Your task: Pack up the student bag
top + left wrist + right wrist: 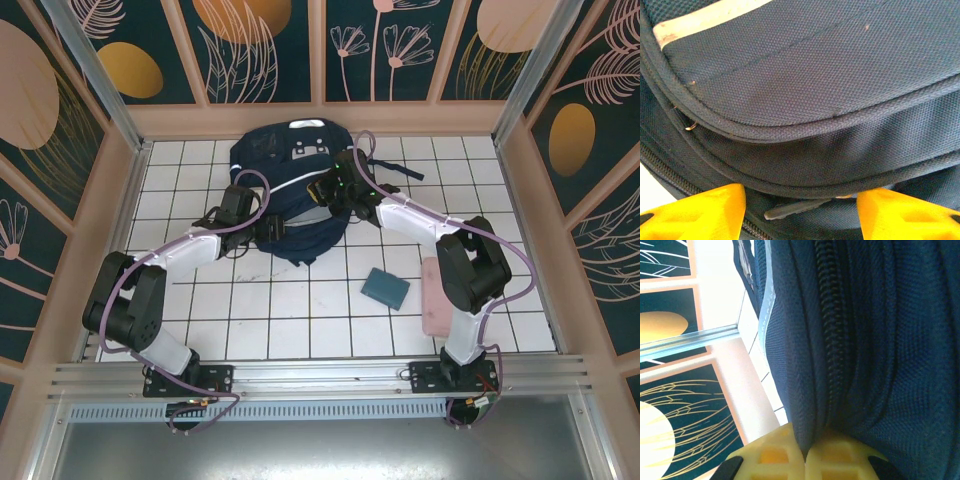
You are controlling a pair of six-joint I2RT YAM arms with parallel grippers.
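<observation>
White tile table (300, 320) w/ dark lines. Dark blue walls (290, 80) w/ gold & pink leaves (612, 70), pink frames (320, 118).

The dark blue student bag (805, 75) is seen up close, with a white stripe (705, 20) near the top. The left end effector (800, 215) is held open, and a dark zipper pull (795, 208) is seen between its yellow fingers (705, 212).
</observation>
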